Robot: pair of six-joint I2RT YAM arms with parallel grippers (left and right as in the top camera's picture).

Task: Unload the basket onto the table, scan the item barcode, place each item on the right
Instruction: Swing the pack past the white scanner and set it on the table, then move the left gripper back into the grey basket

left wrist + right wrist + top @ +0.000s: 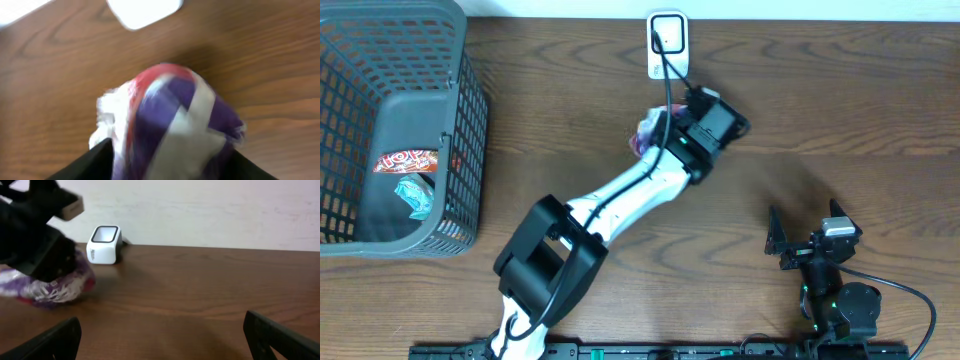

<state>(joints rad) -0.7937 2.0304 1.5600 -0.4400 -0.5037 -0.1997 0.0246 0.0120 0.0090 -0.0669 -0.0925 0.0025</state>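
above the wooden desk (pixel 840 120) near the small white box scanner (pixel 668 40), the crinkly purple-red-white packet (pixel 175 125) sits within your left tool (pixel 167 165), grip unclear; your right tool (pixel 161 322) gapes empty; scan seemingly pending.

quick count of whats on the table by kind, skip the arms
basket: 1
scanner: 1
snack packets: 3 (purple packet near the scanner, red packet and teal packet in the basket)
total: 5
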